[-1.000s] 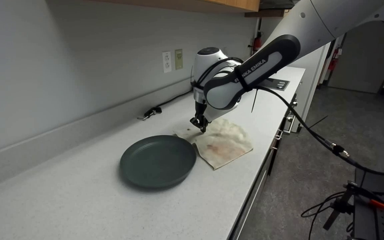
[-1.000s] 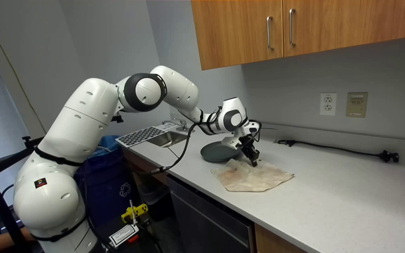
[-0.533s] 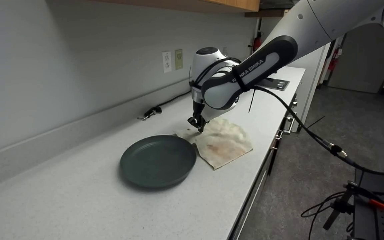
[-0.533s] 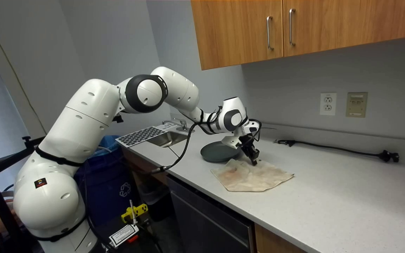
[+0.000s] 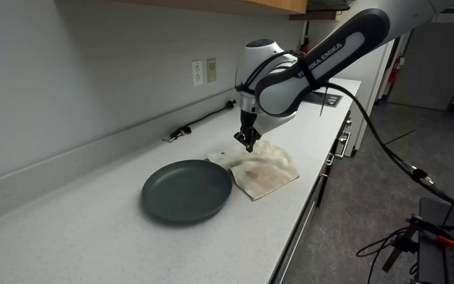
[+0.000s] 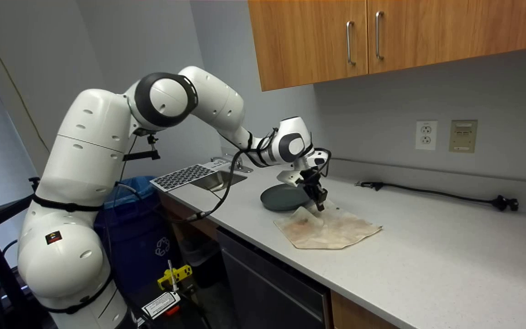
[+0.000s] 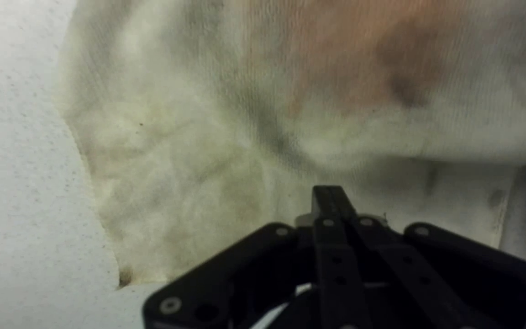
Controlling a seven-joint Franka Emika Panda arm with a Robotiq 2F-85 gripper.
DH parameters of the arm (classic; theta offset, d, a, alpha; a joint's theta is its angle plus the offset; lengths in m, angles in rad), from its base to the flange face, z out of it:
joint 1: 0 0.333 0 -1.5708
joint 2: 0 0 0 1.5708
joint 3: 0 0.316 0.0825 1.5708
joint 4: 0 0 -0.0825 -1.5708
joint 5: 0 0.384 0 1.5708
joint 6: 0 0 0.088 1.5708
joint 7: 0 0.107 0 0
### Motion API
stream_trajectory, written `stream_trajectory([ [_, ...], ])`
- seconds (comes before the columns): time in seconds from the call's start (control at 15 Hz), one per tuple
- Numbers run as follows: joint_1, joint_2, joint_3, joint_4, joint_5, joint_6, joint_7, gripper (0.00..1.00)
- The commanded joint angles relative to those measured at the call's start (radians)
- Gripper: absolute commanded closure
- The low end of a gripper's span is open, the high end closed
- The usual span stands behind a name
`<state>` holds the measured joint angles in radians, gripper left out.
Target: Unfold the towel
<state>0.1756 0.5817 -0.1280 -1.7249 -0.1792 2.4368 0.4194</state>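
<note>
- Two fingers [image 7: 322,203], mine, together and empty over the towel [image 5: 266,177]; lowered so, they may only rumple it.
- It lies part-folded on the counter [image 5: 105,236] beside the plate [image 5: 187,191], which a sideways drag could knock.
- Pinching both layers could leave it folded.

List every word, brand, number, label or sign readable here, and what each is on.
"F…NKA EMIKA": on the arm, a strap hiding some letters.
Wordless recycling symbol: on the blue bin.
Too small or blurred to read: white tag, arm sticker, papers on the door, patterned board edge.
No numbers can be read.
</note>
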Motion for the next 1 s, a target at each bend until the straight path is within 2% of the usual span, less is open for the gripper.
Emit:
stream_trajectory([
  [0.0, 0.023, -0.217, -0.004, -0.244, -0.054, 0.028, -0.010, 1.00],
  [0.33, 0.033, -0.460, 0.012, -0.489, -0.195, 0.083, 0.030, 1.00],
  [0.6, 0.002, -0.640, 0.072, -0.655, -0.260, 0.114, 0.046, 1.00],
  [0.73, -0.017, -0.714, 0.109, -0.714, -0.252, 0.121, 0.041, 0.99],
  [0.8, -0.027, -0.748, 0.128, -0.739, -0.236, 0.123, 0.034, 0.74],
  [0.93, -0.043, -0.805, 0.163, -0.777, -0.223, 0.123, 0.025, 0.66],
])
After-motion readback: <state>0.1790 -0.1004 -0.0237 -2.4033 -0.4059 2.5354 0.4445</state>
